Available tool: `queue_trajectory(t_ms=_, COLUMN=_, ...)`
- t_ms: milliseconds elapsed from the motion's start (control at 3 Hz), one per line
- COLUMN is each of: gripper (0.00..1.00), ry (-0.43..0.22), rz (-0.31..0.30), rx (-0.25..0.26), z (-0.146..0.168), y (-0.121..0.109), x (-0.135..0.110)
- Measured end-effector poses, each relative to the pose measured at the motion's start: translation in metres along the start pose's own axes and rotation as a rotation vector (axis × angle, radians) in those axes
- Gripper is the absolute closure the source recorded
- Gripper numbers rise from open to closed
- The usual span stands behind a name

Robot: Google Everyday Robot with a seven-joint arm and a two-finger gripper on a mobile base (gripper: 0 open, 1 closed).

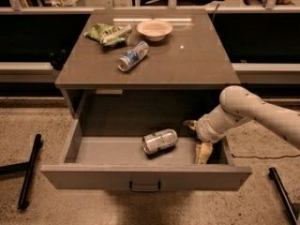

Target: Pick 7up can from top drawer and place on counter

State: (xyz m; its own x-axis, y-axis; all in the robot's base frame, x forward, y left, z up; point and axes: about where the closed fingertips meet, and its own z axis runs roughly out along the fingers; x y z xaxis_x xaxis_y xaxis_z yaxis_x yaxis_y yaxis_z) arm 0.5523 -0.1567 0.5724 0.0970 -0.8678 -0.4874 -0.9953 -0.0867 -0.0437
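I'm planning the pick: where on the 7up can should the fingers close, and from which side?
Probably across the middle of the can, from above. It lies on its side on the drawer floor, its ends pointing roughly sideways, so the curved flanks toward the drawer's front and back are free. The gripper sits in the drawer beside it, fingers open.

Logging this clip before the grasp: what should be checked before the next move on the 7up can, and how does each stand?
1. Top drawer pulled open: ok.
2. 7up can visible, lying on its side on the drawer floor: ok.
3. Gripper inside the drawer, right of the can, not touching it: ok.
4. Fingers apart: ok.
5. Gripper around the can: not ok, it is off to one side.
6. Bare counter space beside blue-and-white can, bowl and green bag: ok.
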Motion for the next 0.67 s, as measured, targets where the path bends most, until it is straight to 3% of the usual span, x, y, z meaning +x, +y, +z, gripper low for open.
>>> queue_trajectory(t_ms=667, gripper=0.4, ry=0.0, rz=0.0, rx=0.0, z=-0.0011, y=0.0, x=-0.0007)
